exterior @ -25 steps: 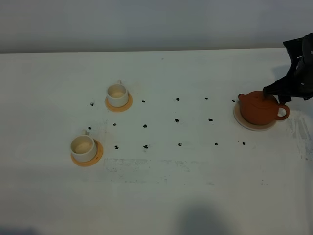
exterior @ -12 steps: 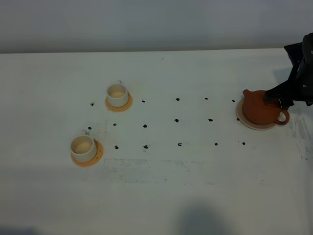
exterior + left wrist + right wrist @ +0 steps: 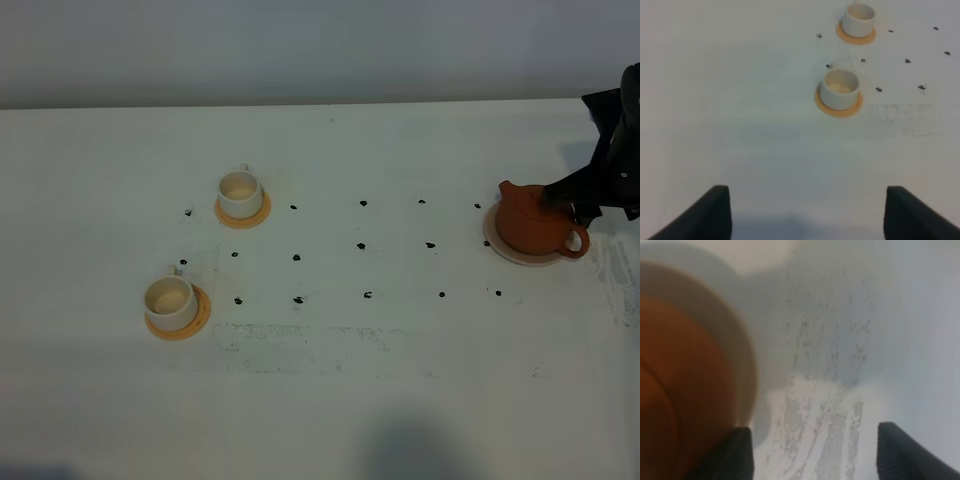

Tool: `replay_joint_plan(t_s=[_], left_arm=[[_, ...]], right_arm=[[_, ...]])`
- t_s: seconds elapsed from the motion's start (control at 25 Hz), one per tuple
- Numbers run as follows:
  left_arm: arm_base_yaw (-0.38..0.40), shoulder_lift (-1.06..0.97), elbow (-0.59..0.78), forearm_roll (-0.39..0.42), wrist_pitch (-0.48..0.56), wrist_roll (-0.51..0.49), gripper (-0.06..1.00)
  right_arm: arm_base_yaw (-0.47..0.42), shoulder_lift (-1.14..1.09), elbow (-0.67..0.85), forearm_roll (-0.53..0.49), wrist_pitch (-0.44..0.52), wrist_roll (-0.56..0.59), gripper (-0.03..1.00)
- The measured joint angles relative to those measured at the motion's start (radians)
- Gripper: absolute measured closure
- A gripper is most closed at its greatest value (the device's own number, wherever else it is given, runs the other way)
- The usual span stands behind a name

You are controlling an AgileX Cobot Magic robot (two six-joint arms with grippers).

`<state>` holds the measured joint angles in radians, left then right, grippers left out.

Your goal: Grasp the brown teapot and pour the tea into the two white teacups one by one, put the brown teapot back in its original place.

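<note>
The brown teapot (image 3: 533,222) stands on its pale round coaster (image 3: 515,253) at the table's right, spout toward the left. My right gripper (image 3: 568,201) hangs at the pot's far right side, by the lid and handle. In the right wrist view this gripper (image 3: 815,455) is open; the blurred teapot (image 3: 670,390) and coaster rim (image 3: 742,365) lie beside one finger, with bare table between the fingers. Two white teacups (image 3: 240,192) (image 3: 170,300) sit on orange saucers at the left. My left gripper (image 3: 810,215) is open above bare table, short of the nearer teacup (image 3: 840,88) and farther teacup (image 3: 860,18).
Small black marks (image 3: 362,245) dot the white table (image 3: 400,380) in rows between cups and teapot. A scuffed patch (image 3: 610,270) lies near the right edge. A grey wall (image 3: 300,50) runs behind the table's far edge.
The teapot and its coaster shifted slightly to the right, and the right gripper moved right with them. In the last half second nothing visibly moved.
</note>
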<state>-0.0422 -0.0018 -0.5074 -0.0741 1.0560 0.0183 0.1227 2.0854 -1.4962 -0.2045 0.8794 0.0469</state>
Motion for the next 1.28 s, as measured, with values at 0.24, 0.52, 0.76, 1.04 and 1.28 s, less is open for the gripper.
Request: replay_joint_plan(t_s=[0.24,0.52,0.76,1.04,1.28], left_arm=[[0.0,0.0,0.0,0.0,0.0,0.0,0.34],[0.0,0.0,0.0,0.0,0.0,0.0,0.34],[0.0,0.0,0.0,0.0,0.0,0.0,0.34],[0.0,0.0,0.0,0.0,0.0,0.0,0.34],[0.0,0.0,0.0,0.0,0.0,0.0,0.34]], right_arm=[[0.0,0.0,-0.061,-0.007,0.028,-0.002,0.41],[-0.003,0.0,-0.066,-0.035,0.056,-0.005,0.41],[-0.006,-0.028,-0.066,-0.03,0.021,-0.005,0.41],[-0.015,-0.097,-0.066,0.016,-0.042,-0.005,0.41],[-0.031,-0.12,-0.058,0.061,-0.076,-0.013,0.41]])
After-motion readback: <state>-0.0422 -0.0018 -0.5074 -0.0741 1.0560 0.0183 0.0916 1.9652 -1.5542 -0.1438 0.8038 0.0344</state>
